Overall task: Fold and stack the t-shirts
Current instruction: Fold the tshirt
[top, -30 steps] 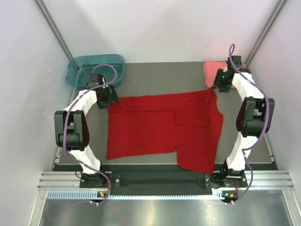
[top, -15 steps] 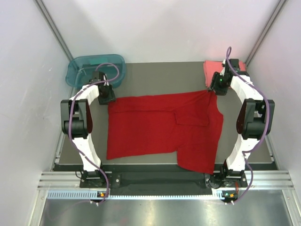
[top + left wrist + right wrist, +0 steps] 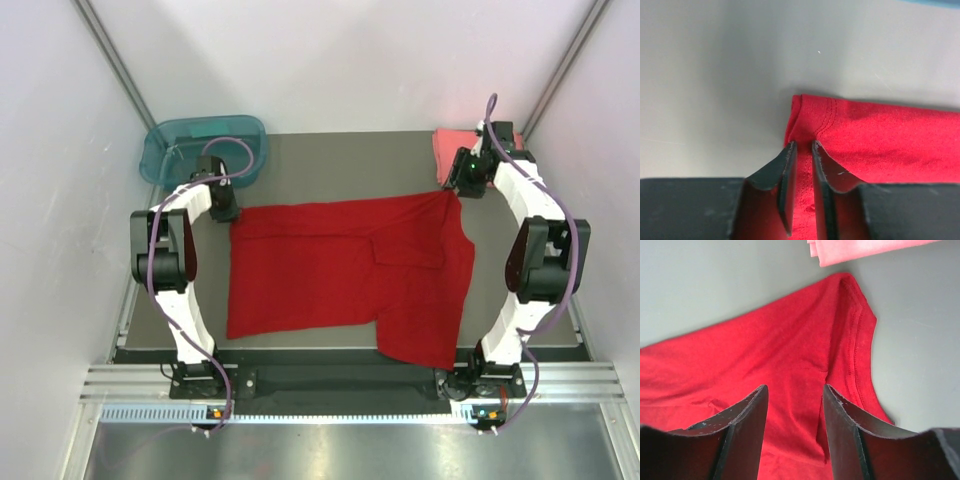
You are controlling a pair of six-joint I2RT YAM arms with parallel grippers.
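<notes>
A deep red t-shirt [image 3: 350,270] lies spread flat across the middle of the grey table. My left gripper [image 3: 802,145] is at its back left corner. Its jaws stand narrow, with the stitched hem of the red t-shirt [image 3: 880,135] between the fingertips. My right gripper [image 3: 794,388] hovers open over the back right corner of the red t-shirt [image 3: 765,340], its fingers wide apart with cloth under them. A coral-pink t-shirt [image 3: 442,150], folded into a rectangle, lies at the back right behind the right gripper [image 3: 464,184]; its edge [image 3: 860,249] also shows in the right wrist view.
A teal translucent plastic tub [image 3: 200,145] stands at the back left corner, just behind the left gripper [image 3: 224,205]. White walls close in the table on three sides. Both arm bases sit on the rail at the near edge.
The left jaws have narrowed from wide open down onto the shirt's back left corner, and the left arm has drawn in. The right gripper has barely moved and keeps its opening.
</notes>
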